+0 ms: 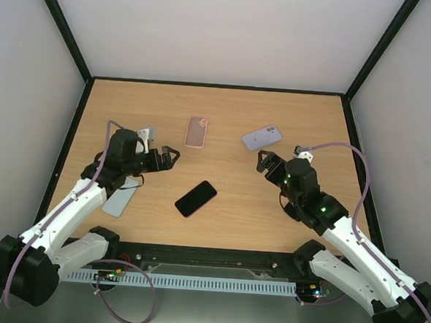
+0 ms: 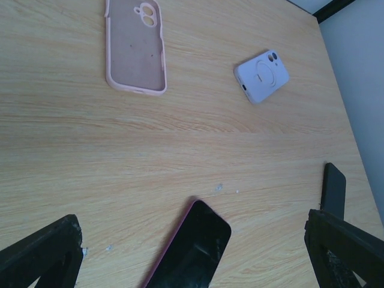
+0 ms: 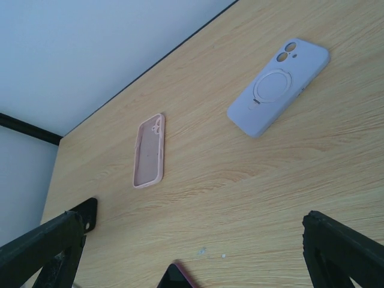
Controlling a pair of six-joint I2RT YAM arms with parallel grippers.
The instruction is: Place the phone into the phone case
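Observation:
The black phone (image 1: pixel 196 198) lies screen up at the table's middle front; a pink edge shows along it in the left wrist view (image 2: pixel 192 249). The empty pink phone case (image 1: pixel 196 131) lies open side up farther back; it also shows in the left wrist view (image 2: pixel 135 45) and the right wrist view (image 3: pixel 149 150). My left gripper (image 1: pixel 168 158) is open and empty, above the table left of the phone. My right gripper (image 1: pixel 267 162) is open and empty, to the phone's right. In the right wrist view only the phone's corner (image 3: pixel 175 279) shows.
A lavender case (image 1: pixel 261 138) lies back side up at the back right, its ring visible in the right wrist view (image 3: pixel 278 86). A pale blue flat item (image 1: pixel 120 197), phone or case, lies partly under my left arm. Walls enclose the table.

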